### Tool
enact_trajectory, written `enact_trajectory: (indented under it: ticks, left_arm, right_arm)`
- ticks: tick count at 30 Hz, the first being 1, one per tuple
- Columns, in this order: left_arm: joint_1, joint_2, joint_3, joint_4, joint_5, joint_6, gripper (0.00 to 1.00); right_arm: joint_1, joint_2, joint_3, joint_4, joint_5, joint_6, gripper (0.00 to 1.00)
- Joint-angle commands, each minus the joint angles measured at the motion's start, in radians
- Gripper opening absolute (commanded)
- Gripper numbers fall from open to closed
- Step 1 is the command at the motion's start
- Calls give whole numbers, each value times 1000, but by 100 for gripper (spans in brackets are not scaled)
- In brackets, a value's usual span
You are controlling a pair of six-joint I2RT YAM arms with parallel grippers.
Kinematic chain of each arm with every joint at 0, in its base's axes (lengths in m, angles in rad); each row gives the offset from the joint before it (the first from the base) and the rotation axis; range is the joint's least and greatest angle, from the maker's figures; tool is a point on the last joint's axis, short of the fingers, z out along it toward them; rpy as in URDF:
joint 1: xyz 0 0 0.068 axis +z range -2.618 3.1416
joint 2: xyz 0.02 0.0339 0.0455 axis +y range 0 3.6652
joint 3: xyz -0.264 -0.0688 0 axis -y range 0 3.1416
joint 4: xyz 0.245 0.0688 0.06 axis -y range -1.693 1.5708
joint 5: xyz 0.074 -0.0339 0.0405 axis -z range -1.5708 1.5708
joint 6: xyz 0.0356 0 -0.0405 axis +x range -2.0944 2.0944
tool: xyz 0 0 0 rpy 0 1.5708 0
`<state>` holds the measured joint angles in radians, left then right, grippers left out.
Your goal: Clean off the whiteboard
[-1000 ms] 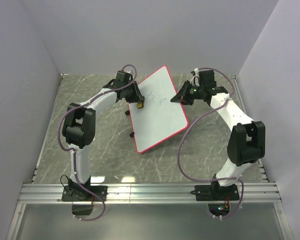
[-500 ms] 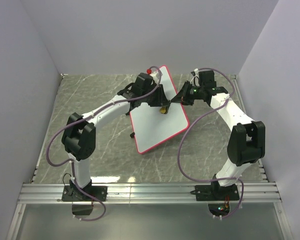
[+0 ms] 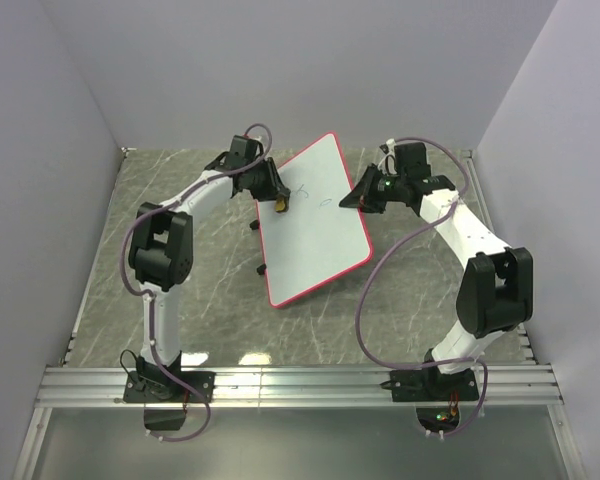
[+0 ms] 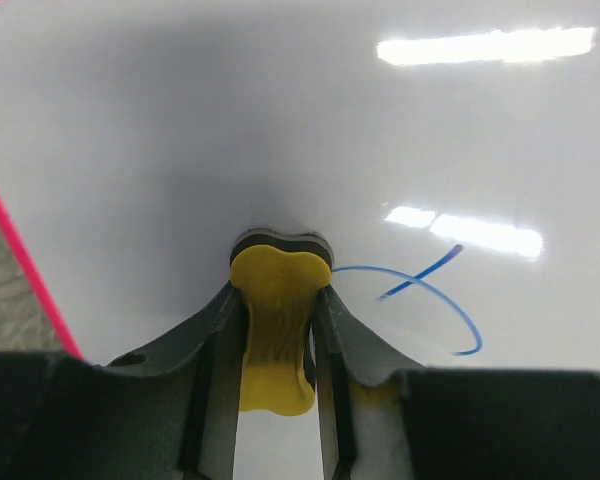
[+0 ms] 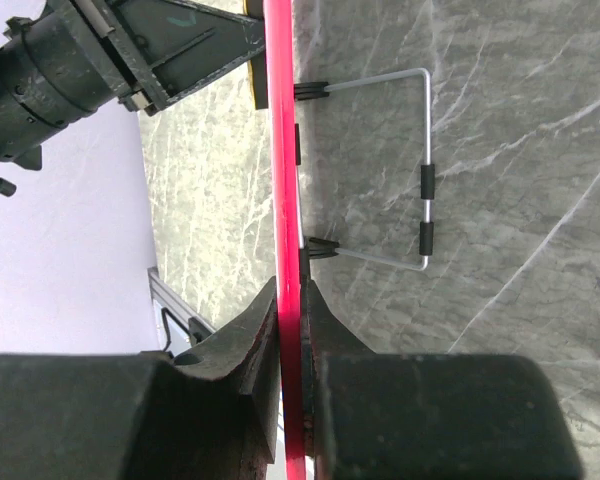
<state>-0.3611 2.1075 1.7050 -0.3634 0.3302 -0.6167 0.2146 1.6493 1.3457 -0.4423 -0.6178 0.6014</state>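
- Top view: whiteboard (image 3: 315,225) in the middle of the frame, tipped up off the grey bench (image 3: 180,290), with one corner high near the top and one corner low near the bottom middle.
- Faint blue marks (image 3: 310,195) on the upper part of the white face.
- Left fingers (image 3: 276,202) by the board's left edge, closed tight on a small yellow eraser (image 3: 280,207) that is pressed to the white face.
- Right fingers (image 3: 348,201) a bit right of the middle of the frame, pinching the board's right edge.
- Left wrist view: white face filling almost the whole frame, with the red rim (image 4: 25,250) slanting down the left side and a bit of bench beside it.
- Yellow eraser squeezed between two dark fingers at the bottom middle, its front end touching the board.
- One of the blue marks, a thin loop with a short stroke across it, just right of the eraser.
- Right wrist view: board seen from the side, only the red rim running top to bottom down the middle.
- Two dark fingers at the bottom, narrow, with the rim gripped between them.
- Thin wire stand (image 5: 425,180) right of the rim, joined to the board, over the grey bench.
- Dark end of the left arm in the upper left, with a bit of yellow against the board.
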Motion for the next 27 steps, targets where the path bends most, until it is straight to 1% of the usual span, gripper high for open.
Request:
enact_trajectory:
  ticks: [1,2,4,5,6,10,12,16,19,21,25,27]
  left_arm:
    - [-82,-6,13,-92,-8,58,0]
    - [-122,-55,-13,-86,-19,64,0]
    - [-163,-95,-37,-72,-13,71,0]
    - [-203,-122,-51,-69,-5,68,0]
    - [-220,-133,-56,-66,24,66,0]
    - [-301,-158,-21,-86,75,57,0]
    - [-311,-161,-5,-94,81,48,0]
    - [-285,-152,27,-84,43,17,0]
    - [-247,-95,76,-120,26,8,0]
    - [-194,-54,85,-114,18,2,0]
    - [-86,51,162,-152,4,2,0]
    - [-58,121,191,-176,0,6,0]
  right_arm:
    - [43,-40,-28,-70,1,-40,0]
    - [43,-45,-34,-65,1,-38,0]
    - [43,-49,-48,-52,1,-34,0]
    - [46,-49,-52,-47,0,-31,0]
    - [46,-48,-59,-42,-3,-28,0]
    - [51,-34,-62,-29,-8,-25,0]
    - [52,-26,-54,-29,-8,-28,0]
    - [54,-14,-40,-33,-13,-31,0]
    - [55,-14,-37,-36,-14,-31,0]
    - [60,-17,-39,-36,-11,-32,0]
    - [60,-36,-52,-41,-8,-35,0]
    - [62,-45,-62,-45,-3,-40,0]
